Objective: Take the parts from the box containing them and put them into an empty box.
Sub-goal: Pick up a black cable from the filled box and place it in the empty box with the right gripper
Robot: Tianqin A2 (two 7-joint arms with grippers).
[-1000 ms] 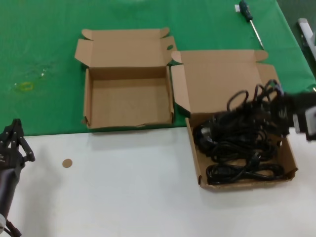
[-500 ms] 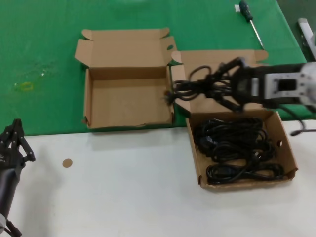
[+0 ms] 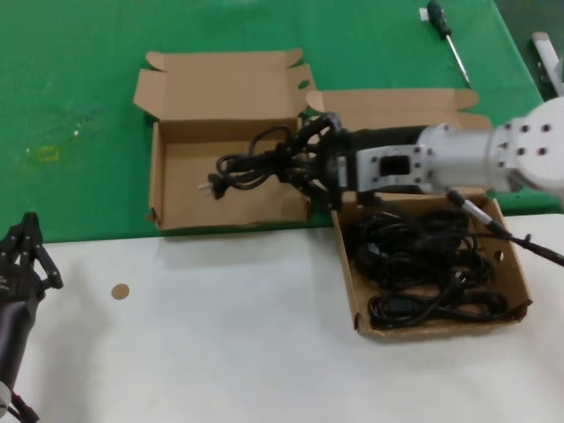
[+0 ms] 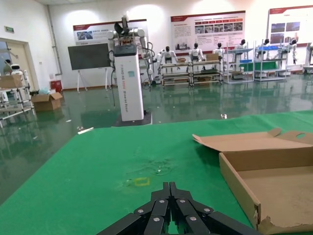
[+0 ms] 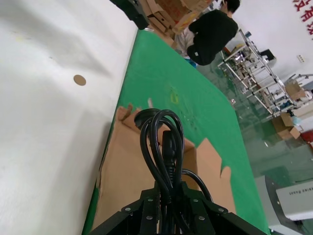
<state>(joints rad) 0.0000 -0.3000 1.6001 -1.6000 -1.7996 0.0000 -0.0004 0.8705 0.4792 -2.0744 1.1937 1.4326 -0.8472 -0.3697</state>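
Observation:
My right gripper (image 3: 304, 166) is shut on a black power cord bundle (image 3: 256, 163) and holds it in the air over the smaller, short-lidded cardboard box (image 3: 167, 207), which is empty inside. The cord's loops (image 5: 161, 142) stick out past the jaws in the right wrist view, above that box's floor (image 5: 127, 171). The larger, tall-lidded box (image 3: 348, 282) at the right holds several more black cords (image 3: 423, 264). My left gripper (image 3: 31, 251) is shut and empty, parked at the near left over the white table; its closed tips (image 4: 169, 188) show in the left wrist view.
The boxes stand side by side, the smaller on a green mat (image 3: 79, 97), the larger mostly off it. A white tabletop (image 3: 220, 335) lies in front, with a small brown disc (image 3: 120, 291) on it. A screwdriver (image 3: 445, 35) lies at the far right of the mat.
My right gripper lifted a cord bundle out of the larger box and carried it leftward until it hangs over the smaller box. The left arm has not moved.

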